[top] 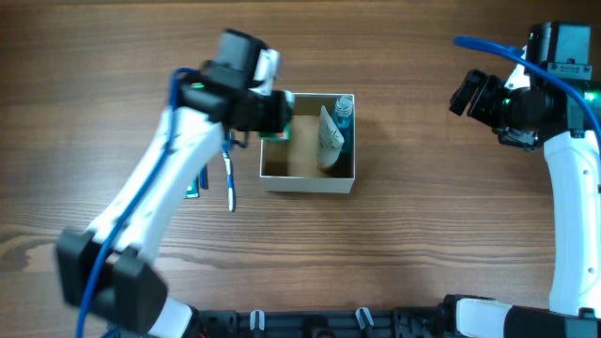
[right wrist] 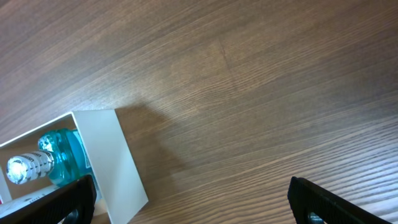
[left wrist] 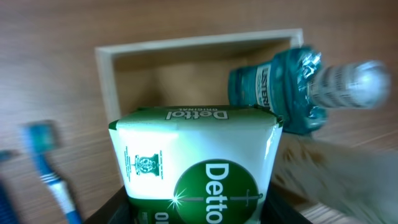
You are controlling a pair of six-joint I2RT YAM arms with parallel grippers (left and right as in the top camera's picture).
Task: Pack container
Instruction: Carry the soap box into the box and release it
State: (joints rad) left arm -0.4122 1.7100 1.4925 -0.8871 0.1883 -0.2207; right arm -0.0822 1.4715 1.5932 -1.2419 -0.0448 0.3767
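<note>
The container [top: 308,182] is a white-walled cardboard box, tan inside, at the table's middle. It holds a blue mouthwash bottle [top: 344,111] and a white tube [top: 329,141] along its right side. My left gripper [top: 278,118] is over the box's upper left corner, shut on a green-and-white Dettol soap pack [left wrist: 199,168]. In the left wrist view the box [left wrist: 106,68] and the bottle [left wrist: 280,90] lie beyond the soap. My right gripper [top: 470,94] is open and empty at the far right; its wrist view shows the box's wall [right wrist: 115,155] and the bottle [right wrist: 53,155].
A blue-and-white toothbrush [top: 229,183] lies on the table left of the box, also in the left wrist view [left wrist: 53,180]. A small green item [top: 197,185] lies further left, under my left arm.
</note>
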